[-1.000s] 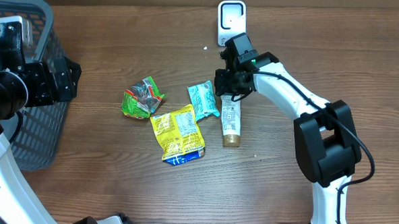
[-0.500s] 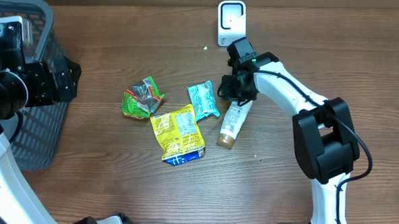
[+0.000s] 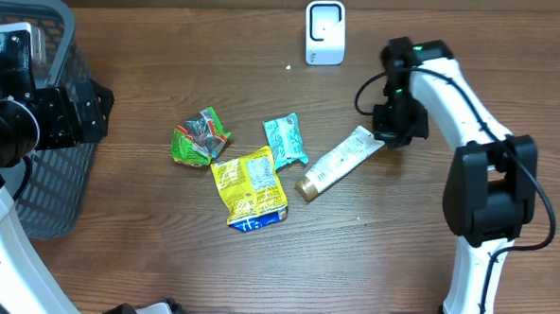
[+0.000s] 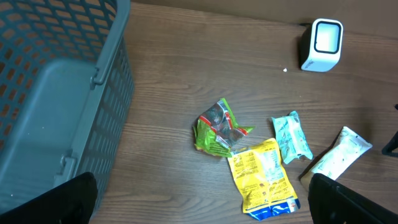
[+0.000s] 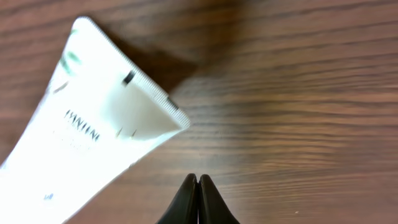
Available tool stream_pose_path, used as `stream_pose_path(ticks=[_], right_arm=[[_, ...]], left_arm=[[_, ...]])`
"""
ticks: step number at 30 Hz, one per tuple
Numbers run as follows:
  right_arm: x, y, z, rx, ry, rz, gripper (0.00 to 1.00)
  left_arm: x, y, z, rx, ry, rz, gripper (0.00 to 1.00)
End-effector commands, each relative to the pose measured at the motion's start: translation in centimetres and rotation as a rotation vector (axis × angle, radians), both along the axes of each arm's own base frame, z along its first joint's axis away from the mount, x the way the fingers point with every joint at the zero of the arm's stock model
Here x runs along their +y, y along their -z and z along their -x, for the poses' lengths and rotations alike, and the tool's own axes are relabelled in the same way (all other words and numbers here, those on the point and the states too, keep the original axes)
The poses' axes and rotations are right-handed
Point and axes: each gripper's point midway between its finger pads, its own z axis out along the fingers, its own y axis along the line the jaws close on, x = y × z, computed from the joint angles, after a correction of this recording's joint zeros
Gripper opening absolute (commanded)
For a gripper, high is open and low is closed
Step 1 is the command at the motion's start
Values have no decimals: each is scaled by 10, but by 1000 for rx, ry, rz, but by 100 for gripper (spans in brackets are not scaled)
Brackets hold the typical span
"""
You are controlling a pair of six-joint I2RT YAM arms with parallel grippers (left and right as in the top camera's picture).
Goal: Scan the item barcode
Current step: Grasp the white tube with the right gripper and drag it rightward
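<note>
Tube (image 3: pixel 335 163): flat on the table (image 3: pixel 152 47), slanted, gold cap near the yellow packet (image 3: pixel 249 186), crimped end toward the right gripper (image 3: pixel 392 133).
Right gripper: fingers pressed together, holding nothing, just beside the crimped end, not touching it.
Left gripper (image 3: pixel 91 114): spread wide, empty, next to the basket (image 3: pixel 64 15).
Scanner (image 3: pixel 324 32): upright at the far edge, well apart from the tube.
Other packets: teal packet (image 3: pixel 285 141) and green packet (image 3: pixel 199 137), left of the tube.

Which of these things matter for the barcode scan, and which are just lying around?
Job: white tube, scanner, right gripper shut beside the tube.
Lying about, for now: green packet, teal packet, yellow packet, basket.
</note>
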Motion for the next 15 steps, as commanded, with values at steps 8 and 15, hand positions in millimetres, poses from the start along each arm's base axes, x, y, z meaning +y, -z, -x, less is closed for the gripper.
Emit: stream_pose_path(ticks=[8,15], right_arm=[[104,-92,28,-166,-381,-415,5],[166,-65,76,-107,-569,-412,4]], left_arm=[[0,-1,0,-6,14,-3,100],[0,-1,0,-6,14,-3,100]])
